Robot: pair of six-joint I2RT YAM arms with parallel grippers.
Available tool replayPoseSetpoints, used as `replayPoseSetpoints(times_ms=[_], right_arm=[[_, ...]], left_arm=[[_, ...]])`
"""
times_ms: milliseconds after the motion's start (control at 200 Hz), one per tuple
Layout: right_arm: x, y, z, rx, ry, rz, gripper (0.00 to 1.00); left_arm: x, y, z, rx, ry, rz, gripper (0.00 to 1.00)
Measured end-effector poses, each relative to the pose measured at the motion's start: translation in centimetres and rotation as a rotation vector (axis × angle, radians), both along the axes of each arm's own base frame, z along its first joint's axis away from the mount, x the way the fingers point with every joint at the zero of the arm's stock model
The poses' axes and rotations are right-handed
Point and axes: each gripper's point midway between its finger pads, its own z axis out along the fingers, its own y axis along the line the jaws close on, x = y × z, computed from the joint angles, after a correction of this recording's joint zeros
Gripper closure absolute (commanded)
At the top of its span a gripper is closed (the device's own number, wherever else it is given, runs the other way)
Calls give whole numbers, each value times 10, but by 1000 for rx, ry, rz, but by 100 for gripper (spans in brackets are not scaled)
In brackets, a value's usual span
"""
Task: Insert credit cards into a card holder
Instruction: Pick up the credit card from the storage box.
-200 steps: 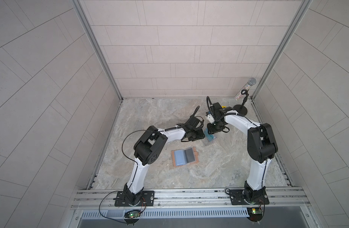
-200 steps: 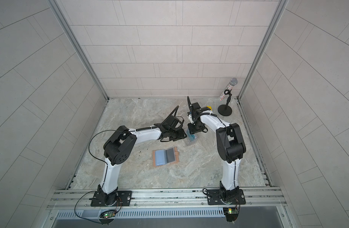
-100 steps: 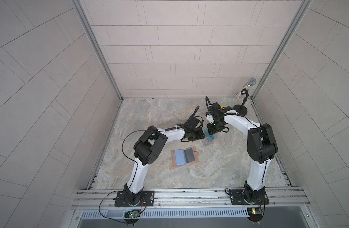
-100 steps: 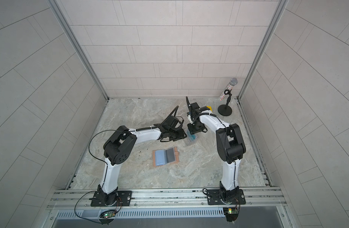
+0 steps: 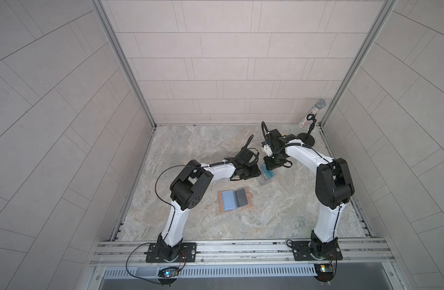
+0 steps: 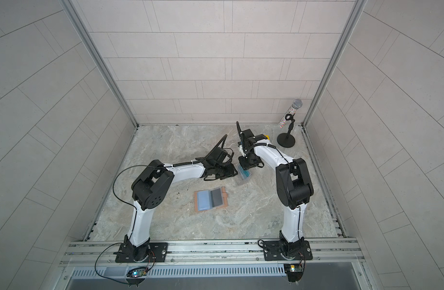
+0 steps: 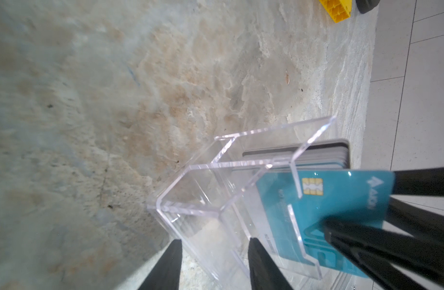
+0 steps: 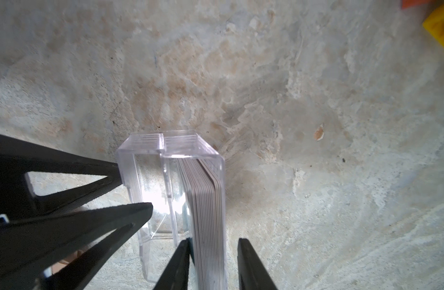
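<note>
Right claw (image 8: 213,242) narrowed, still spread astride stacked teal plastic cards (image 7: 341,200)
Left claw (image 7: 214,241) pinches clear plastic box (image 8: 170,143); open tan leather card holder (image 5: 250,200) holds two

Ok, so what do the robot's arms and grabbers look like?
The left arm and right arm are smooth white tubes joined by chunky black joints, with thin black cables looping alongside, bolted on black plates. The left gripper and right gripper each have two slim black fingers tapering to points, with triangle-shaped holes.
</note>
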Motion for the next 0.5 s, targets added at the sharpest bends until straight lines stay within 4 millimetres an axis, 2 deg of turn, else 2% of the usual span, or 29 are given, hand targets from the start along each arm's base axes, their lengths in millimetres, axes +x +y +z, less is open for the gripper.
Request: replayPoseSetpoints(times_ms=[105, 500], right_arm=[[0, 0, 1, -3, 0, 2, 69], [-1, 2, 12, -2, -15, 9, 84]], left_arm=[[0, 0, 0, 0, 0, 0, 53], [0, 0, 0, -2, 2, 0, 53]])
